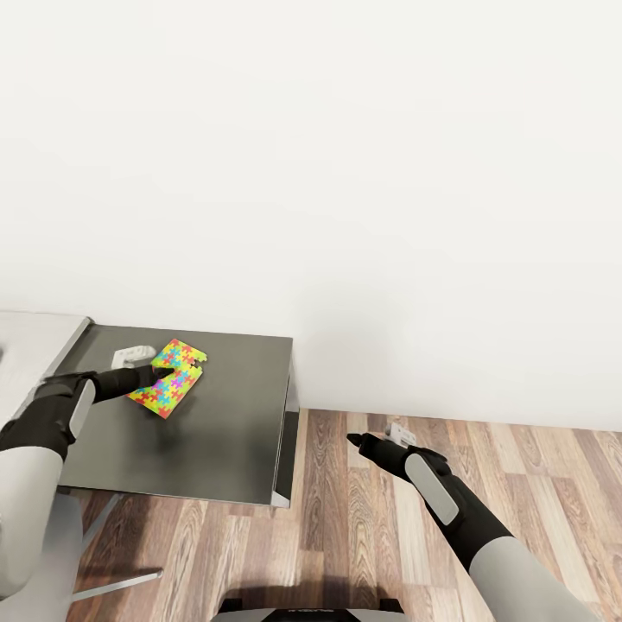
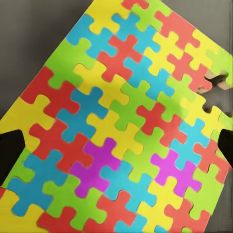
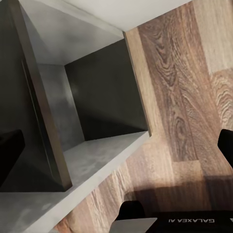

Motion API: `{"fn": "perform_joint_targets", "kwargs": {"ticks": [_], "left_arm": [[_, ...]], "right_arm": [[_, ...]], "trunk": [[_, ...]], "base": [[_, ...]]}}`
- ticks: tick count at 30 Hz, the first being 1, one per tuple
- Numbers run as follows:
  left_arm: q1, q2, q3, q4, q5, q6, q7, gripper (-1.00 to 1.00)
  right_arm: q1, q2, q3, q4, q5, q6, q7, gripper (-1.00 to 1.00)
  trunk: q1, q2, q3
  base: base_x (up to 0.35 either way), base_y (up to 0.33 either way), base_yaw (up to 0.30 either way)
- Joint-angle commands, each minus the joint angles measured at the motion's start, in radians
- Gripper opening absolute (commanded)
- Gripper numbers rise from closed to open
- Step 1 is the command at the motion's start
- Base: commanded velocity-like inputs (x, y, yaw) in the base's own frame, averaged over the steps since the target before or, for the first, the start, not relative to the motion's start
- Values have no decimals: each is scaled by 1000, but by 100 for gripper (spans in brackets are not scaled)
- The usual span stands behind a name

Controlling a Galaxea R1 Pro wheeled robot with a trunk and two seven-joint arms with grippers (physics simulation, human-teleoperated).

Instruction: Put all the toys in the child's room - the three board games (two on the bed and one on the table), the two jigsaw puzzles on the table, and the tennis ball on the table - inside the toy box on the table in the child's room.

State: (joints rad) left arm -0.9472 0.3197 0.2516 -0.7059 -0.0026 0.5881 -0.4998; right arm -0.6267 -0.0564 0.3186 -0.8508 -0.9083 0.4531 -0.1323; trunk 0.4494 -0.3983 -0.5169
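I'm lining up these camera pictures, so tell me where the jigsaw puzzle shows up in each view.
Head view: the jigsaw puzzle lies at left of centre on the dark cabinet top, at the left tool.
Left wrist view: the puzzle spans nearly the whole picture, seen close.
Right wrist view: not in it.
Shared landmark: the dark cabinet.

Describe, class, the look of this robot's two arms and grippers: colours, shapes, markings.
Both arms have pale grey rounded upper sections, black forearms with a light grey oval panel, and tapering black ends. The left gripper and right gripper are black and pointed. No cables visible.
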Motion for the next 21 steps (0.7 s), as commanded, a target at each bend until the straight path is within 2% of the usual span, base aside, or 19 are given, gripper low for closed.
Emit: {"fn": "perform_joint_targets", "kwargs": {"ticks": [1, 5, 21], "left_arm": [[-1, -1, -1, -1, 0, 8, -5, 100], [-1, -2, -15, 0, 2, 8, -9, 100], [-1, -2, -19, -1, 0, 3, -16, 100]], "right_arm": [[-1, -1, 4, -2, -11, 1, -10, 100], [-1, -2, 4, -2, -11, 1, -9, 100], [-1, -1, 4, -2, -11, 1, -10, 100]], "trunk": [[1, -2, -1], [1, -2, -1], [1, -2, -1]], "base": [[0, 0, 0], [0, 0, 0], [0, 0, 0]]}}
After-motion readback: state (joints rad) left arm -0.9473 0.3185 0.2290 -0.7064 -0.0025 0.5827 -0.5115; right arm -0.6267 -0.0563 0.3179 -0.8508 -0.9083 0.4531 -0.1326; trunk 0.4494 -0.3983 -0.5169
